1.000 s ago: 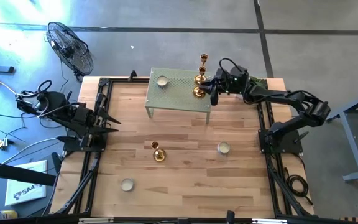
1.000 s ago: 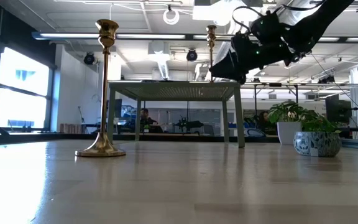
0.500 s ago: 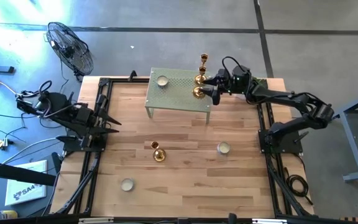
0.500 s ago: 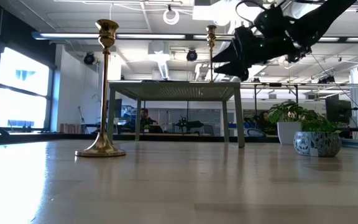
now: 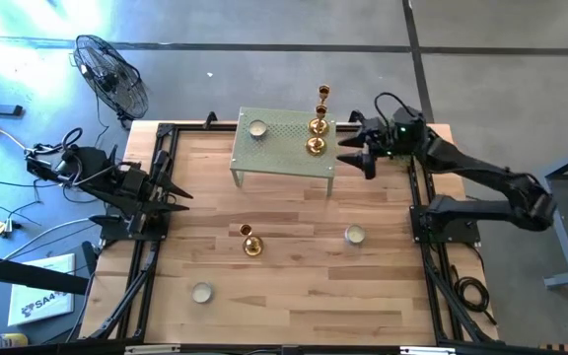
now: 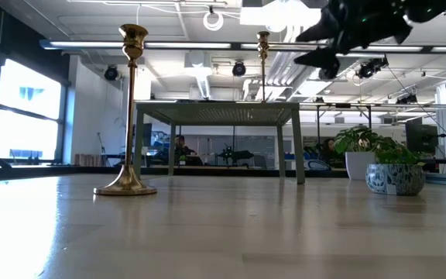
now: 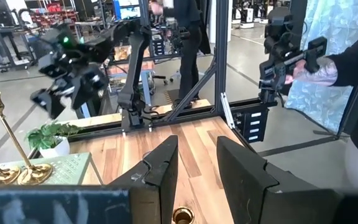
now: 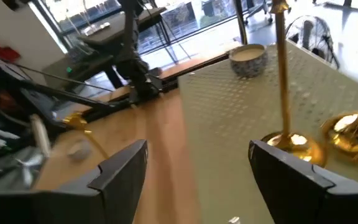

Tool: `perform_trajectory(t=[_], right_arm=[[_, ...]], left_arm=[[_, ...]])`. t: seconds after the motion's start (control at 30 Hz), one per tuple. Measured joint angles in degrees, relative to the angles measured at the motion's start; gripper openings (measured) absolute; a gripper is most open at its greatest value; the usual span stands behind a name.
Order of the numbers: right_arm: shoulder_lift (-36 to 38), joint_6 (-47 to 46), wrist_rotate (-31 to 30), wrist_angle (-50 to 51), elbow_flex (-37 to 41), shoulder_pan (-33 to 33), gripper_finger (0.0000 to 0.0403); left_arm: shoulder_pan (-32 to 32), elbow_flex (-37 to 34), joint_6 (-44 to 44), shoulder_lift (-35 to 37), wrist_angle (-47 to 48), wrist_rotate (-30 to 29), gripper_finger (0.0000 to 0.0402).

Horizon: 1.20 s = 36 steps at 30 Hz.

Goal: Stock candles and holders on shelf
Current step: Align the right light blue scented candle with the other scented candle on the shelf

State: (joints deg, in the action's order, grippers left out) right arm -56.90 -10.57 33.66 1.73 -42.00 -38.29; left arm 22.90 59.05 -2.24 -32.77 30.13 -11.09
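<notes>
Backed off, right claw (image 5: 355, 150) gapes beside upright holders (image 5: 316, 135) on shelf (image 5: 274, 158).

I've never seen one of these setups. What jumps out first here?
The sage-green shelf at the table's far side draws the eye, with gold holders on its right end and one candle on its left. The right gripper hangs open just off the shelf's right edge. On the bare wood lie one more gold holder and two candles, while the left gripper waits at the left edge.
</notes>
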Motion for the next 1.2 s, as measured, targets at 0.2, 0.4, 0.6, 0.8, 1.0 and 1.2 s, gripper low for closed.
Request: perform_trajectory(t=[0.2, 0.4, 0.6, 0.8, 1.0, 1.2], right_arm=[[10.4, -4.1, 0.0, 10.3, 0.0, 0.1, 0.0272], [18.3, -7.5, 0.2, 12.8, 0.0, 0.1, 0.0272], [22.2, -10.2, 0.3, 14.1, 0.0, 0.1, 0.0274], [22.5, -10.0, 0.3, 15.7, -0.1, 0.1, 0.0294], [22.0, -8.6, 1.4, 15.7, 0.0, 1.7, 0.0345], [21.2, -11.5, 1.5, 16.2, 0.0, 4.5, 0.0395]], left_arm=[[0.0, 0.0, 0.0, -0.5, 0.0, 0.0, 0.0108], [0.0, 0.0, 0.0, -1.8, 0.0, 0.3, 0.0108], [0.0, 0.0, 0.1, -3.9, 0.0, 1.6, 0.0108], [0.0, 0.0, 3.6, -6.0, 0.0, 1.6, 0.0108], [0.0, 0.0, 4.2, -7.5, 0.0, 1.6, 0.0108], [0.0, 0.0, 4.1, -7.9, 0.0, 1.5, 0.0108]])
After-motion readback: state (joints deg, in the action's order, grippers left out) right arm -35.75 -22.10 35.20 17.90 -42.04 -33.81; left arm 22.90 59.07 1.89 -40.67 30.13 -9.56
